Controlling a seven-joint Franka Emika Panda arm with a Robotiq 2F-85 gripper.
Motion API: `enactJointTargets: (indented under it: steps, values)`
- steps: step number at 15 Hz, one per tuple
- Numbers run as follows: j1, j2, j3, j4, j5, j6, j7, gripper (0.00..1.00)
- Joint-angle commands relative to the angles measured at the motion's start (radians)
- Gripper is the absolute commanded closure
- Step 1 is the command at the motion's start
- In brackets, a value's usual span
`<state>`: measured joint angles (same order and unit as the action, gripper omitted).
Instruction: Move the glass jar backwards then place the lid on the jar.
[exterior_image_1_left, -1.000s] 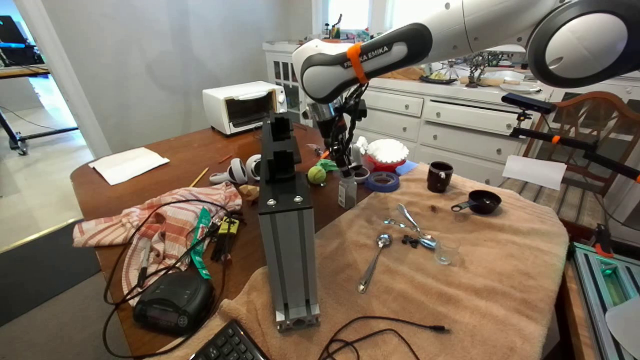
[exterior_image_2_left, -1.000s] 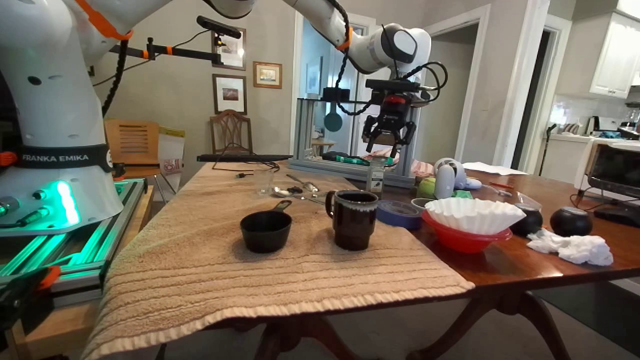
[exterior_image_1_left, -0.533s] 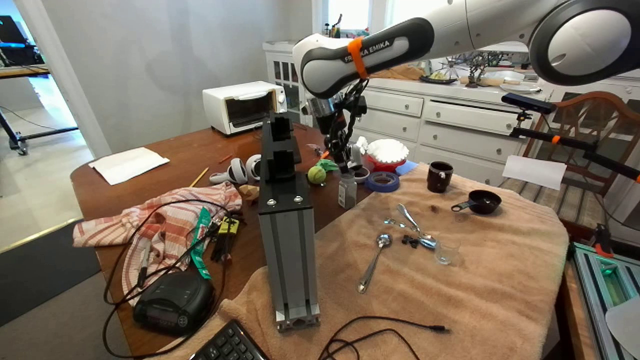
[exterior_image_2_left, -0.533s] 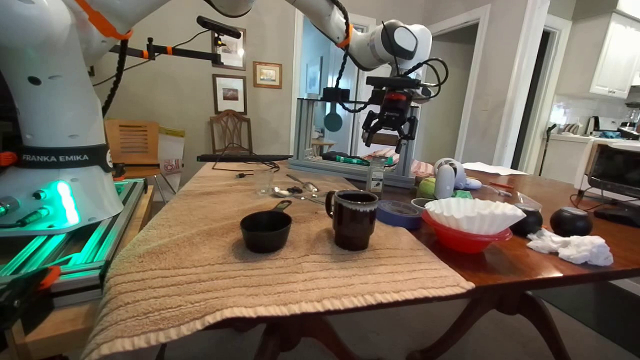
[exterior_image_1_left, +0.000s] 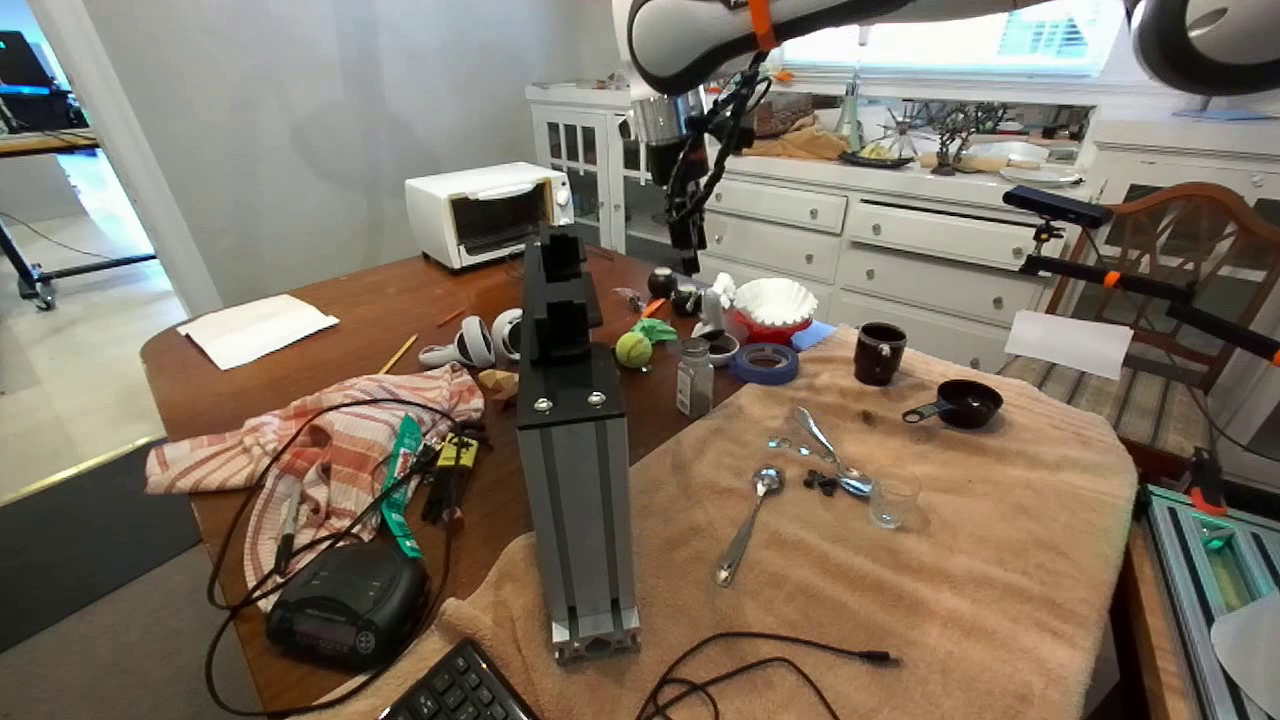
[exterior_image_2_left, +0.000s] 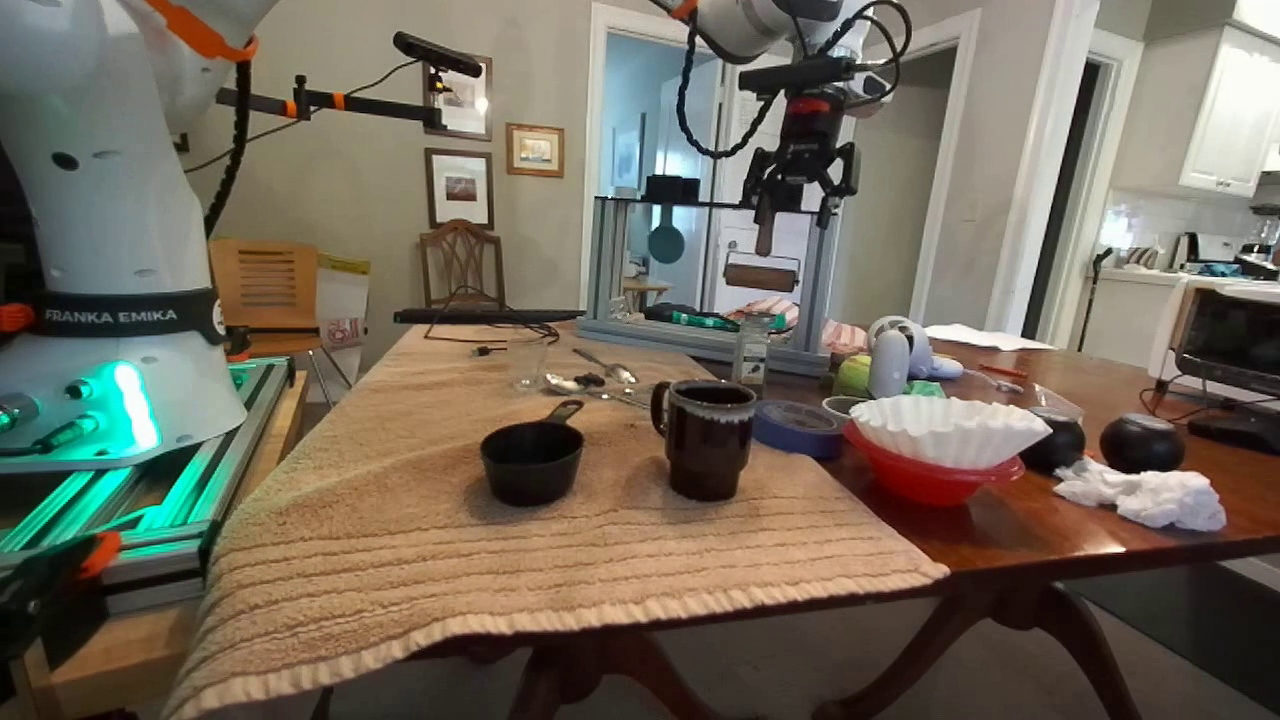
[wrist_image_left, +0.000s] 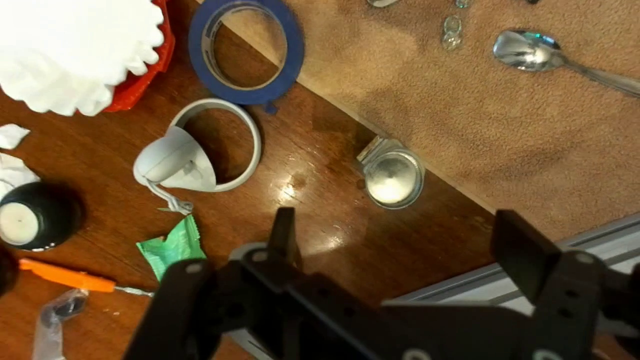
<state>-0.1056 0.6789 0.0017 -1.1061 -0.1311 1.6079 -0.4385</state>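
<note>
**Robot arm (exterior_image_1_left: 700, 42) has risen higher over the wooden table (exterior_image_1_left: 370, 300)**

Its gripper (wrist_image_left: 393, 220), with fingers (wrist_image_left: 284, 227) spread wide and empty, is well above the glass jar (exterior_image_1_left: 695, 388), which stands upright on this table, metal lid (wrist_image_left: 392, 181) on top.

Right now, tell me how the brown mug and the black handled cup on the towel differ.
The brown mug is taller than it is wide; the black cup is low and broad. The mug has a loop handle at its side, while the cup's straight handle juts outward. The mug shows a pale band near its rim; the cup is plain. Both stand upright on the tan towel.
</note>
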Motion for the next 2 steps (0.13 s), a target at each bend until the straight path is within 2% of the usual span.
enactJointTargets:
  steps: [1,2]
  values:
    - [-0.006,-0.015,0.000,-0.006,0.005,-0.003,0.008,0.00]
    - [-0.009,-0.028,-0.001,-0.017,0.008,-0.002,0.013,0.00]
